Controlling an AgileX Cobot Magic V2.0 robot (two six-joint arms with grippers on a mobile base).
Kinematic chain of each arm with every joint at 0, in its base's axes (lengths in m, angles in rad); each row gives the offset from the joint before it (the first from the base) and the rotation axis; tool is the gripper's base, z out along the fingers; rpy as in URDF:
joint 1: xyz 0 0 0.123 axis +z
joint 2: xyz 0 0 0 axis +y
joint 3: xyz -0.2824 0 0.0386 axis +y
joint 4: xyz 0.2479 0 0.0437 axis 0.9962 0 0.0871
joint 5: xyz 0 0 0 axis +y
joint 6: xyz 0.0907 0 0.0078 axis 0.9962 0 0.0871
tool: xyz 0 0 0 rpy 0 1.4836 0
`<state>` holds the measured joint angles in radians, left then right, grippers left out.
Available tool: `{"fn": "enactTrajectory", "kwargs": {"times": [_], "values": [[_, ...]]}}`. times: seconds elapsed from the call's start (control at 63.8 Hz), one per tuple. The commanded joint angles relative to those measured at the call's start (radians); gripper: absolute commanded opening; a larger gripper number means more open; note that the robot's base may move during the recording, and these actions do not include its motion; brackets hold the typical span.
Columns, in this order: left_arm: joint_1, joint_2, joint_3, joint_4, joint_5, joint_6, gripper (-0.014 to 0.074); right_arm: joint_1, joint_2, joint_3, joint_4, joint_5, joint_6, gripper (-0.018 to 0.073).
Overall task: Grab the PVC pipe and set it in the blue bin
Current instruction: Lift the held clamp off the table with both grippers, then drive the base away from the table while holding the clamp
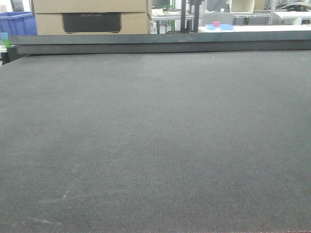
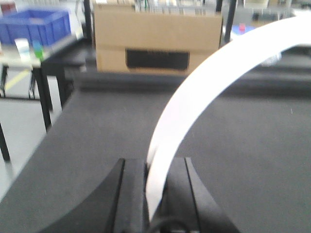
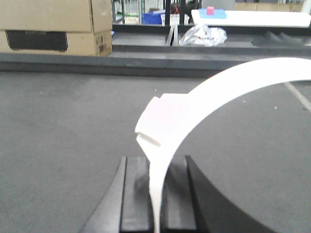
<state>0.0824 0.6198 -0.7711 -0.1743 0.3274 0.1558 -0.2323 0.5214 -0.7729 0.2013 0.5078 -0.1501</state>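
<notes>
PVC pipe (image 3: 218, 85) arcs up and rightward from the right jaws, clamped; left jaws clamp a like white arc (image 2: 204, 90). Carton (image 1: 48, 22) label: ECOFLOW.

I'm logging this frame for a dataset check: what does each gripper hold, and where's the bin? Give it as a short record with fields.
left gripper: shut on a white curved pipe
right gripper: shut on a white curved pipe with a stepped tab; same piece or another, cannot tell
table: dark mat
blue bin: past the table's far left corner
box: cardboard, behind the far edge
</notes>
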Motion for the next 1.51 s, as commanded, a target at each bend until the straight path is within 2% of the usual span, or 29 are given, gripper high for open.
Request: {"fn": "enactTrajectory", "kwargs": {"times": [0.0,1.49], "values": [[-0.007,-0.009,0.000,-0.003,-0.056,-0.009,-0.0111,-0.005,-0.007,-0.004,-0.010,-0.041,-0.009,-0.0167],[-0.007,-0.009,0.000,-0.003,-0.062,-0.009,-0.0111,-0.005,-0.007,-0.004,-0.010,-0.044,-0.009,-0.0167]]}}
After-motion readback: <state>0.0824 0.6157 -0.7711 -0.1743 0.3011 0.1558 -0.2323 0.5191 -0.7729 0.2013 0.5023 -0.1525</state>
